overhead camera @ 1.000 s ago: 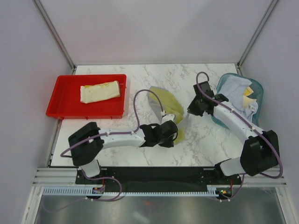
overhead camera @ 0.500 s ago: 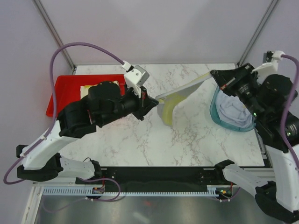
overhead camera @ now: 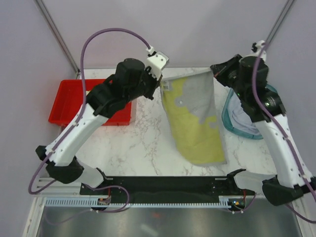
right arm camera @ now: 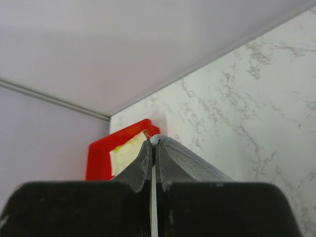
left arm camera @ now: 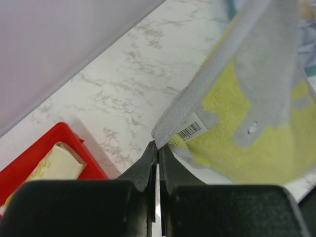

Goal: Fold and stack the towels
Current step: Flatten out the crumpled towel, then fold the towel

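Observation:
A yellow and grey towel [overhead camera: 195, 123] hangs spread in the air over the table, pinched at its two top corners. My left gripper [overhead camera: 160, 85] is shut on the left corner, next to a barcode label [left arm camera: 190, 129]. The right gripper [overhead camera: 213, 73] is shut on the right corner. In the left wrist view the fingertips [left arm camera: 158, 145] pinch the grey edge and the towel [left arm camera: 256, 123] falls away to the right. The right wrist view shows the jaws [right arm camera: 154, 140] closed on grey cloth [right arm camera: 192, 163]. A folded pale towel [right arm camera: 126, 148] lies in the red tray [right arm camera: 98, 153].
The red tray [overhead camera: 64, 106] sits at the table's left, partly under my left arm. A translucent teal basket [overhead camera: 226, 121] with more pale towels [overhead camera: 244, 118] stands at the right, beneath the right arm. Grey walls close in the back and sides.
Both arms have risen from the table and moved apart. The towel went from a bunched heap to a sheet stretched between the two grippers, hanging down toward the front.

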